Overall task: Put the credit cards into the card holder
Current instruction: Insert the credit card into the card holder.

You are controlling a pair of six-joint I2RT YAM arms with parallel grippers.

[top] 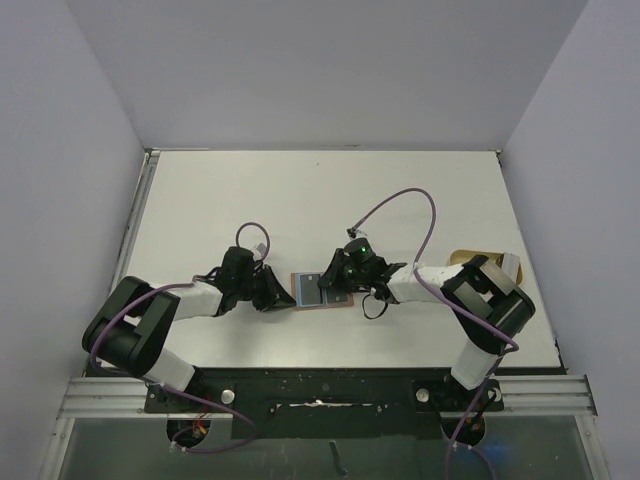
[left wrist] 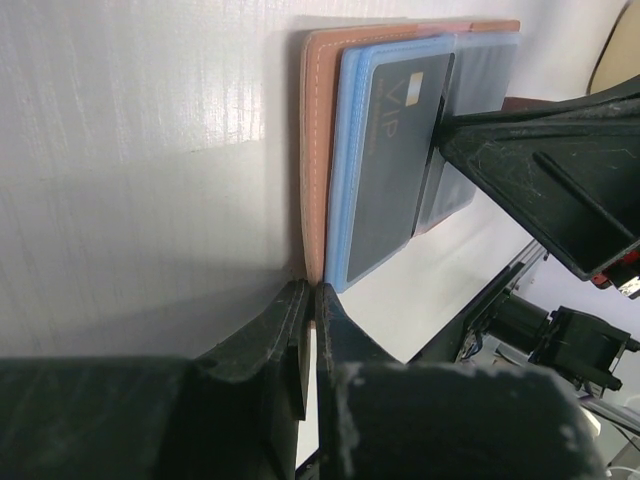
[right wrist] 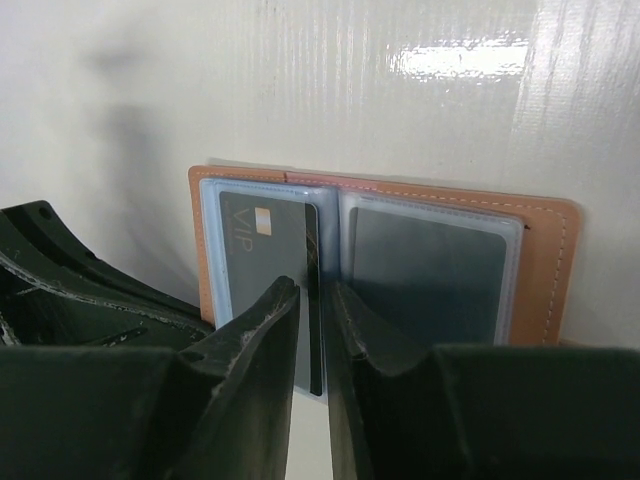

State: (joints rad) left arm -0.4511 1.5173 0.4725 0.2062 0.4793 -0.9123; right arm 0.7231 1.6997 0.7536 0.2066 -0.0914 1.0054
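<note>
The reddish-brown card holder [top: 300,302] lies open flat on the table, also in the left wrist view [left wrist: 318,120] and the right wrist view [right wrist: 545,270]. A dark "VIP" credit card [right wrist: 260,250] sits in its left clear pocket, also in the left wrist view [left wrist: 395,150]. A grey-blue card [right wrist: 425,285] sits in the right pocket. My left gripper [top: 278,295] is shut, with its tips [left wrist: 310,290] touching the holder's outer edge. My right gripper [top: 337,283] is slightly open, with its tips [right wrist: 312,290] resting on the VIP card's inner edge by the fold.
A tan oval tray [top: 468,259] lies at the right, partly under my right arm, and its rim shows in the left wrist view [left wrist: 618,50]. The table's near edge and arm bases are close in front of the holder. White walls enclose the table.
</note>
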